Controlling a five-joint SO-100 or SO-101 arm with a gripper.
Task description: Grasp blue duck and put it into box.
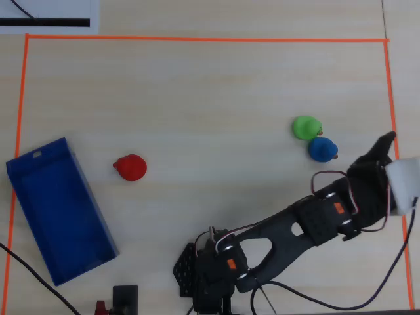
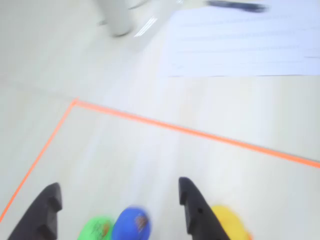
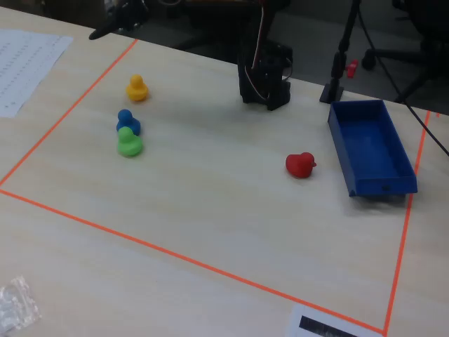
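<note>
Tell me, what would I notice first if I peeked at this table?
Probably the bright toy ducks: the blue duck touching the green duck near the orange tape's left side in the fixed view, the yellow duck behind them. Then the red duck beside the box, and the open gripper off to the side by the tape.
</note>
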